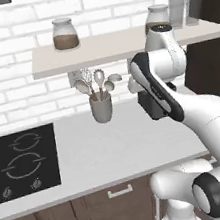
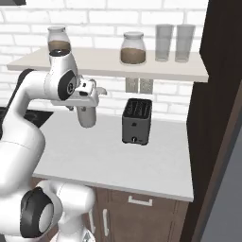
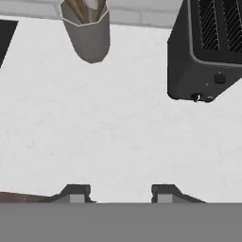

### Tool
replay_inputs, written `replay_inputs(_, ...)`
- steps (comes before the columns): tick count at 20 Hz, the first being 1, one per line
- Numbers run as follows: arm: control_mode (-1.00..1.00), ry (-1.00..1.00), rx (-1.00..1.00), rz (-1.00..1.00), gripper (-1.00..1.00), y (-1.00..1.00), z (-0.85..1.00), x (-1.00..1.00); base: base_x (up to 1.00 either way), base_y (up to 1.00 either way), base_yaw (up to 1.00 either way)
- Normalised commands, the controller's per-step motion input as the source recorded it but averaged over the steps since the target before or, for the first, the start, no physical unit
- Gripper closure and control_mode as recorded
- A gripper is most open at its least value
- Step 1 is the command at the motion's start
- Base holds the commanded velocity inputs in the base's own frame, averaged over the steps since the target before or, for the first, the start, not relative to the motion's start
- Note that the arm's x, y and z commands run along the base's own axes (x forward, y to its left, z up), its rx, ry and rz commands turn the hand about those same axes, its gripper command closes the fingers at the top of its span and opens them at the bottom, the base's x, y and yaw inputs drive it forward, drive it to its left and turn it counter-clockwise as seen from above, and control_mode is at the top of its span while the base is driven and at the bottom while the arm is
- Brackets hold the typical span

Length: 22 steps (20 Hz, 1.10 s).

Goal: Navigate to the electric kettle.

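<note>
White brick wall (image 1: 8, 63) runs behind a long pale counter (image 1: 114, 152). Over it hangs a shelf (image 2: 104, 64) with two jars and two glasses. On the counter sit a black stove top (image 1: 22, 162), a black toaster (image 2: 137, 121) and a grey cup of spoons (image 1: 101, 107). The gripper (image 3: 120, 193) hangs over bare counter, its two small tips spread apart with nothing between them. No electric kettle can be seen on this bit of counter, so the base likely has to drive on to find it. A steel kettle would probably be hard, smooth and heavy if full; its side handle would be the best place to hold.
</note>
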Motion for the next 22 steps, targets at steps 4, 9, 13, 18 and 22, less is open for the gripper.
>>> replay_inputs(4,-1.00,-0.08,0.00,0.00,-1.00,0.00,0.00,-0.76,0.00,0.00,0.00)
replay_inputs(9,1.00,-0.07,0.00,0.00,-1.00,0.00,-0.01,-0.40,-0.60,0.00,-0.01)
replay_inputs(13,1.00,0.00,0.00,0.00,-1.00,0.00,0.00,0.00,-1.00,0.25,-0.30)
replay_inputs(18,1.00,0.00,0.00,0.00,-1.00,0.00,0.00,0.00,-0.94,0.13,-0.70)
replay_inputs(22,1.00,0.00,0.00,0.00,-1.00,0.00,0.00,0.00,-0.60,0.09,-0.91)
